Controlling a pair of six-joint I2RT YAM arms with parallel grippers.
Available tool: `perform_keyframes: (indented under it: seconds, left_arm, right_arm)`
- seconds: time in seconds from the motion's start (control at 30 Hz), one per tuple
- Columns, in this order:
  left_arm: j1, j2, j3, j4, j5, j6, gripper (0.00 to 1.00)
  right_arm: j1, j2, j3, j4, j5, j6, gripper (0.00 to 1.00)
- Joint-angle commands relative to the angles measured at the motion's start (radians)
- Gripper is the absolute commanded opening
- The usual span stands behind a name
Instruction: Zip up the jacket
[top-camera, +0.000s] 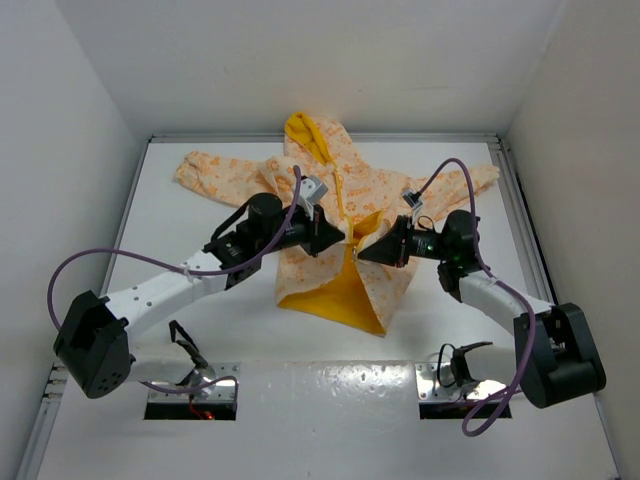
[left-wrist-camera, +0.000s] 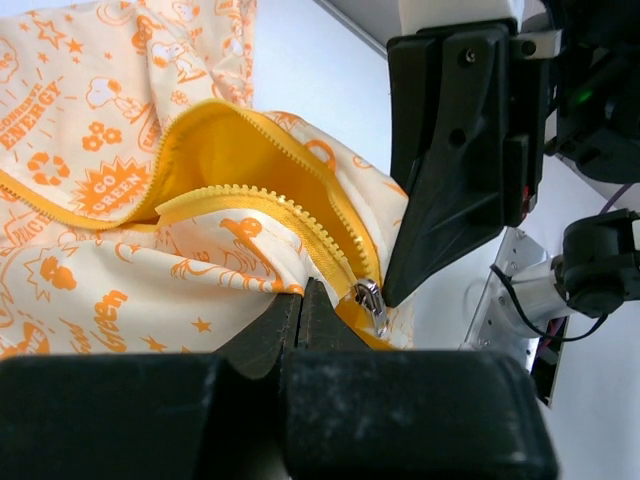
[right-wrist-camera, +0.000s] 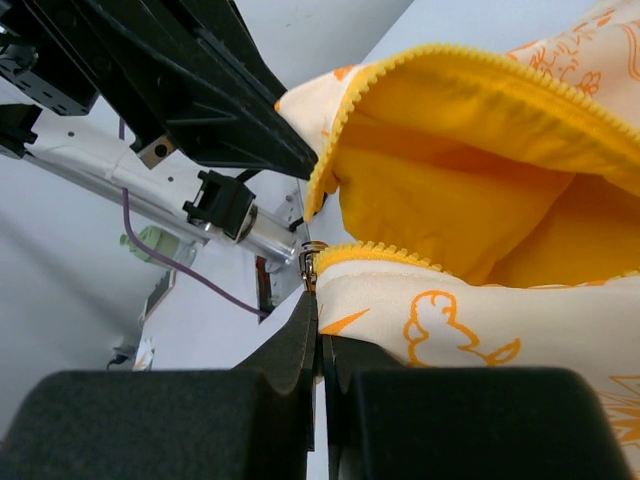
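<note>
Your L gripper (left-wrist-camera: 305, 300) is clenched on the jacket (top-camera: 375, 185), pinching cream printed fabric just left of the metal slider (left-wrist-camera: 370, 302). R gripper (right-wrist-camera: 317, 310) is clamped tight at the slider end of the other zip edge, tips nearly touching L's. Both sit mid-bench (top-camera: 170, 230), equally near the job. Zip axis runs near-to-far twd the hood (top-camera: 305, 130). The yellow teeth (left-wrist-camera: 260, 200) gape apart beyond the slider, so I'd judge the pull goes far. Thin floppy cloth w/ smooth yellow lining (top-camera: 340, 290), so expect bunching.
</note>
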Motion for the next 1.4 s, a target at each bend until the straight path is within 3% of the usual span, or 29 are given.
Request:
perform_keyframes:
  seconds: [0.0,1.37]
  left_arm:
    - [0.006,-0.007,0.052,0.037,0.010,-0.013,0.00]
    - [-0.041,-0.017,0.033,-0.013,-0.014,0.024,0.00]
  right_arm:
    - [0.002,-0.024,0.009,0.089,-0.014,-0.008,0.00]
    - [-0.003,-0.007,0.042,0.076,0.000,-0.004,0.00]
